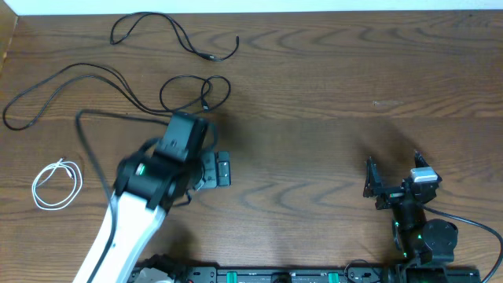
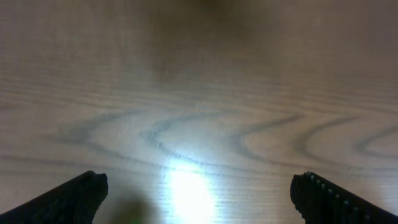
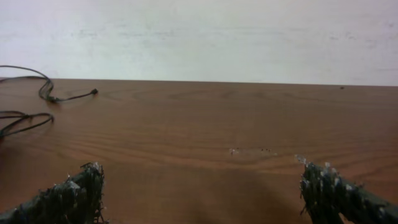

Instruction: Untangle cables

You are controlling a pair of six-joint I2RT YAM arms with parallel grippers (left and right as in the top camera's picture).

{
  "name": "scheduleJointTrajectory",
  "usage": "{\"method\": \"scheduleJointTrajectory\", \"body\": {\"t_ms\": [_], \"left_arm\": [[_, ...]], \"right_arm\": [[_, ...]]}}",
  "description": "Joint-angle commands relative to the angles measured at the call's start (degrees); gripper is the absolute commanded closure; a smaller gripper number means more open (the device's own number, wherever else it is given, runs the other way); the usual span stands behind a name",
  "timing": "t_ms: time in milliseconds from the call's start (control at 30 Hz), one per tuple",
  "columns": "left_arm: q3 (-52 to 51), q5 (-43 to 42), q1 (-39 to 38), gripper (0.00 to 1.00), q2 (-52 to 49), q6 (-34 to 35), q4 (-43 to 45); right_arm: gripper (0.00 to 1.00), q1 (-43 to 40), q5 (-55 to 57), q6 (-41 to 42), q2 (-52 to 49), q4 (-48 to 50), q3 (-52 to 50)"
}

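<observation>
Short black cable [image 1: 182, 35] slack at far edge; longer black cable [image 1: 126, 88] looped, left; white cable [image 1: 79, 182] coiled, separate.

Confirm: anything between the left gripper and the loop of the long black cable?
Nothing visible. The left gripper, jaws open, hangs over the bare table. The loop of the long black cable lies just beyond it, with only wood between. The left wrist view shows bare wood too.

My left arm [image 1: 118, 228] stretches out from the near edge, my left gripper [image 2: 199, 179] spread wide. My right gripper [image 3: 202, 168] is parted wide too, held well above the table.
</observation>
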State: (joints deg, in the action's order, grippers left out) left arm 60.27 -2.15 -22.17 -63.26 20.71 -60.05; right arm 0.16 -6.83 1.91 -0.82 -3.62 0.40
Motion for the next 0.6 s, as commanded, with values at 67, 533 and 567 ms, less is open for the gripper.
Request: {"method": "scheduleJointTrajectory", "body": {"t_ms": [67,533,567], "left_arm": [[-9.6,1.6,0.3,0.0,13.3,-1.4,6.8],[-19.3,1.1,0.3,0.0,32.8,-13.7,9.9],[-19.7,1.1,0.3,0.0,33.9,-13.7,9.9]], "right_arm": [[0.01,-0.5,-0.4,0.2,0.5,-0.3,0.0],[0.01,-0.5,-0.4,0.2,0.5,-0.3,0.0],[0.01,-0.5,-0.4,0.2,0.5,-0.3,0.0]]}}
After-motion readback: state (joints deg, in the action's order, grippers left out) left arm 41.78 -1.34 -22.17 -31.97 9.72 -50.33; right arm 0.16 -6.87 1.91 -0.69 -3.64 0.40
